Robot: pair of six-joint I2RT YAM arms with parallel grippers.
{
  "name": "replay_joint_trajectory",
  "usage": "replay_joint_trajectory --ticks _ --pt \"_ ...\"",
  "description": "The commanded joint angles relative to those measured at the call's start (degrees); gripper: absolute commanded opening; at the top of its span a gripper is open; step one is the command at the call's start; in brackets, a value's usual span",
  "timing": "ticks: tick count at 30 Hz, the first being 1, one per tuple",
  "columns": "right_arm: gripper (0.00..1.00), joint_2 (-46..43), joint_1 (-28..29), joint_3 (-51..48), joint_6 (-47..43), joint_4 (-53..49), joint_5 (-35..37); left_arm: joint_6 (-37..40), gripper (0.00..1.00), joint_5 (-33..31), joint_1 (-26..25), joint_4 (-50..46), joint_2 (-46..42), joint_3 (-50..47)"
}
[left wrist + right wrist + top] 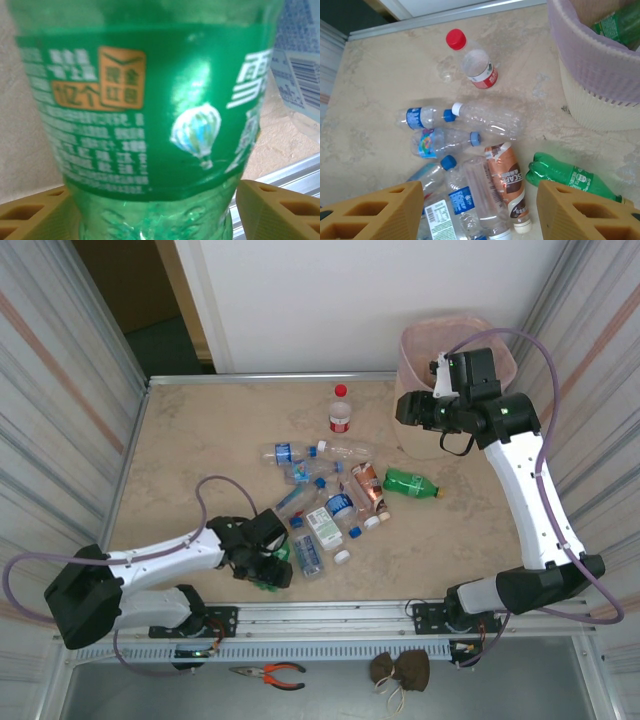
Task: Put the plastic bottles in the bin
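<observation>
The left gripper straddled a green bottle, whether clamped or loose impossible to tell, while the right gripper hung empty, jaws apart, beside the bin.

light: bright, even | shadows: soft, faint | focus: green bottle too close, blurred | glare: white sheen on it

Green bottle, orange label patch, beige bin, pink liner, red-capped clear bottle

I see orange-handled pliers and a small brown pouch on the grey ledge below the beige tabletop.
</observation>
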Motion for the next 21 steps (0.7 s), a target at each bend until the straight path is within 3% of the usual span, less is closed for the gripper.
replay_joint_trajectory --ticks 1,14,21 --pt "0.60 -1.0 0.5 -0.5 0.9 1.0 -0.5 -1.6 0.78 1.3 -1.2 -0.1 0.2 -1.0" --pt "0.60 -1.2 0.5 -0.6 0.8 0.9 -0.5 -1.9 0.69 0.7 -1.6 -0.7 1.7 -0.7" --pt "0.60 -1.3 0.4 -0.4 0.6 0.9 -0.4 -3.9 0.62 -1.3 -1.7 -3.1 -1.7 -0.1"
